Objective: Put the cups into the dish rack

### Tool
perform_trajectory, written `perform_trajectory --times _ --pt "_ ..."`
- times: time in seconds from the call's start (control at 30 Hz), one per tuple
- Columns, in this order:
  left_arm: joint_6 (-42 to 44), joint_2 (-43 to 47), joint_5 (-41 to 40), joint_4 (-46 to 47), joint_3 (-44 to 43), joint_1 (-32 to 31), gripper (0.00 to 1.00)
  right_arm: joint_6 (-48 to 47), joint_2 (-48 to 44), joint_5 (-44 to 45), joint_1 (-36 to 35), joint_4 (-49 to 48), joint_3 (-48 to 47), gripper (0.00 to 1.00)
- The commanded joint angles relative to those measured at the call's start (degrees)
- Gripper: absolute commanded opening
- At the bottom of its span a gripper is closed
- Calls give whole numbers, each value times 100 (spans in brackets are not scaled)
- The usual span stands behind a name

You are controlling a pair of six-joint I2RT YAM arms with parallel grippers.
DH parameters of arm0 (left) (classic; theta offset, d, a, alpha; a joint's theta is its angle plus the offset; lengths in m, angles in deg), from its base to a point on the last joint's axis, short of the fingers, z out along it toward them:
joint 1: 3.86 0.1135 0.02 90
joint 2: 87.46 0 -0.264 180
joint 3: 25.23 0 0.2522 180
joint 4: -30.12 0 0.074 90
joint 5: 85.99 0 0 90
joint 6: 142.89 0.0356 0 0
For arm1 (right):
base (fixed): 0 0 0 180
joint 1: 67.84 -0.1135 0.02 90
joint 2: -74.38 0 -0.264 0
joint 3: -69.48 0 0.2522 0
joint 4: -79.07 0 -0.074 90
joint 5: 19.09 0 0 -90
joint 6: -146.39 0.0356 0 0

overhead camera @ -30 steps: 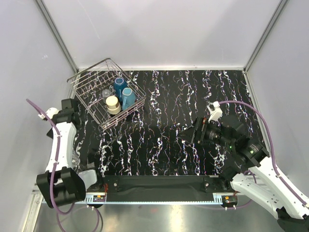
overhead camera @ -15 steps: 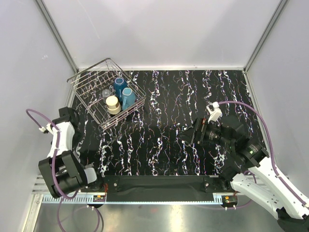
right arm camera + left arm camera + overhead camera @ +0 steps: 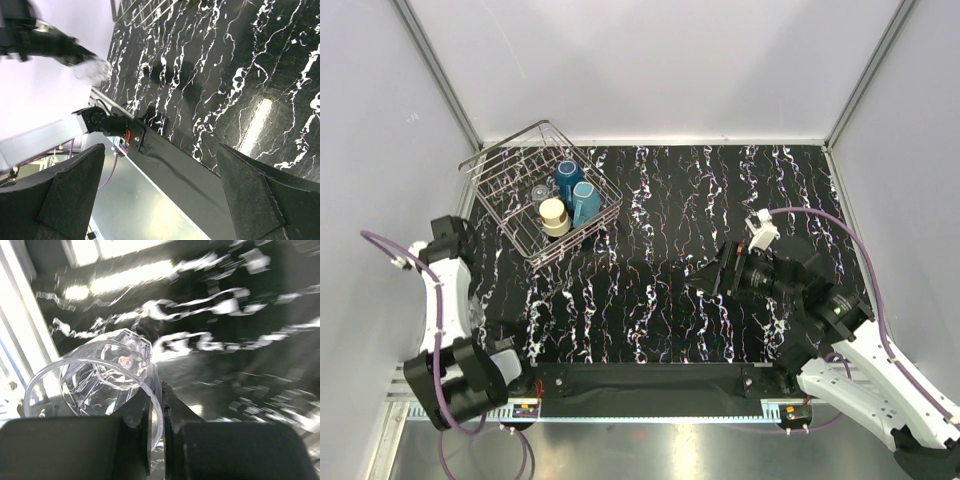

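Note:
A clear glass cup (image 3: 100, 375) lies tilted with its mouth toward the left wrist camera, over the black marbled table near its front left corner. My left gripper (image 3: 159, 395) is shut on its rim wall, one finger inside and one outside. From the right wrist view the same clear cup (image 3: 92, 70) shows at the tip of the left arm. The wire dish rack (image 3: 505, 170) stands at the far left and holds a dark blue cup (image 3: 568, 178), a light blue cup (image 3: 586, 200) and a beige cup (image 3: 554, 214). My right gripper (image 3: 705, 272) hangs open over the table's right half, holding nothing.
The black front rail (image 3: 650, 378) runs along the near edge between the arm bases. White walls close in the table on three sides. A corner of the rack (image 3: 145, 12) shows at the top of the right wrist view.
The left gripper has closed on the clear cup's rim, and the left arm has shifted only a little. The right gripper has stayed in place, still open.

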Motion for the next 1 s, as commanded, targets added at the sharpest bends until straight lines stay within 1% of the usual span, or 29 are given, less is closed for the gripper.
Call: perform_trajectory --times 0.0,0.03,0.07,0.1,0.13,0.2,0.23,0.27,0.3,0.33,0.37,0.4,0.43,0.47,0.5,0.57,0.6,0.63,0.7,0.8,0.97 --pt "245 517 -97 -1 -1058 -430 0 -71 203 197 16 -6 -342 100" --pt "341 570 -98 16 -1200 -928 0 -80 213 215 16 -15 -342 100" --pt "394 623 -98 42 -1350 -1220 0 -54 230 232 16 -59 -334 100" --pt "456 658 -106 121 -1690 -1536 0 -45 274 285 16 -76 -342 99" --pt "508 676 -237 121 -1859 -2218 0 -45 309 303 16 -94 -377 100" --pt "561 632 -335 25 -2385 -2881 0 -45 475 346 25 -112 -430 99" --pt "562 562 -396 -27 -2536 -3502 0 -45 537 364 16 -94 -482 99" --pt "553 527 -449 -80 -2659 -3839 0 -45 590 382 16 -85 -500 99" --pt "570 500 -484 -55 -2713 -4190 0 -36 660 434 16 -51 -544 99" --pt "666 439 -528 15 -2722 -4925 0 -18 678 478 16 -15 -562 99" --pt "754 369 -502 59 -2696 -5271 0 -1 696 548 16 37 -571 99" --pt "964 299 -302 303 -2609 -5893 0 34 679 723 25 55 -562 99" --pt "966 194 -291 349 -2547 -6177 0 95 670 820 25 90 -545 99" --pt "957 -121 -282 306 -2538 -6441 0 113 652 908 16 125 -545 99" --pt "1044 -272 -221 323 -2538 -6896 0 131 652 1040 16 160 -545 99" --pt "1282 -824 -255 193 -2590 -7294 0 166 696 1190 16 361 -597 99" --pt "1317 -992 -334 131 -2599 -7610 0 184 731 1330 16 441 -649 99" --pt "1465 -1116 -457 130 -2564 -7761 0 219 757 1409 16 520 -667 99" --pt "1834 -1336 -397 358 -2398 -8129 0 254 819 1637 16 766 -711 99" --pt "2151 -1372 -169 753 -2109 -8368 0 272 985 1962 25 1170 -755 99" --pt "2214 -1433 25 1131 -1738 -8553 0 272 1424 2245 16 1628 -852 100"
